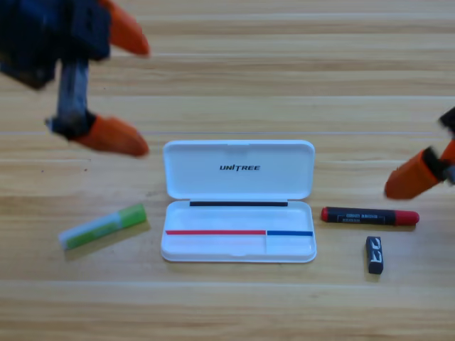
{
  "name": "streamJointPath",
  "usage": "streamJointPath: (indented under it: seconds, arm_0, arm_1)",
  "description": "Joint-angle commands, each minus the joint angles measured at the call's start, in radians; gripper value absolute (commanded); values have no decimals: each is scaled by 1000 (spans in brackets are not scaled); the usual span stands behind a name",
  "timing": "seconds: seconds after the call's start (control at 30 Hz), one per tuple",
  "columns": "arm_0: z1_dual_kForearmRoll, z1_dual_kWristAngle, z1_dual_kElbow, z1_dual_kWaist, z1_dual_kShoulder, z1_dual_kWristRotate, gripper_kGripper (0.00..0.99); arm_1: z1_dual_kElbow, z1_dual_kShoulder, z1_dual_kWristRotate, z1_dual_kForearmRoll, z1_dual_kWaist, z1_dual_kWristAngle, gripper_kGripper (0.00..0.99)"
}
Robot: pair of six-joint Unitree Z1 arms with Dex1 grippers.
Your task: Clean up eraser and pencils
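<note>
— Where are my arms?
— My left gripper [135,92] hangs upper left, jaws wide. My right gripper [419,174] is at the right edge; I can't tell its jaws.
— And the items?
— Green pencil [103,226] lies left of the open white case [238,201]; black-and-red pencil [370,216] and eraser [375,255] lie right.

**Table layout as observed from the high view**

An open case [238,231] is positioned at the middle of the table [284,71], its lid laid back toward the far side. One pencil [103,226] is found to the left of the case, set apart from it and tilted. The other pencil [370,216] is placed just right of the case, lying level. The eraser [375,254] is located nearer the front edge, just below this pencil and apart from it. The left gripper [128,89] is held over the table behind the left pencil, jaws spread wide. The right gripper [426,170] is cut by the right edge, behind the right pencil.
</note>
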Motion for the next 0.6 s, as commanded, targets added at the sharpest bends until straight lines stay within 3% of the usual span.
streamJointPath:
  seconds: [0.03, 0.2, 0.6]
  arm_0:
    - [154, 43, -101, 90, 121, 96, 983]
    - [292, 24, -162, 173, 236, 110, 982]
    - [315, -43, -107, 293, 382, 76, 974]
  arm_1:
    - [-1, 197, 184, 23, -31, -40, 988]
    - [6, 269, 384, 25, -31, -26, 989]
    - [-35, 416, 580, 19, -31, -17, 969]
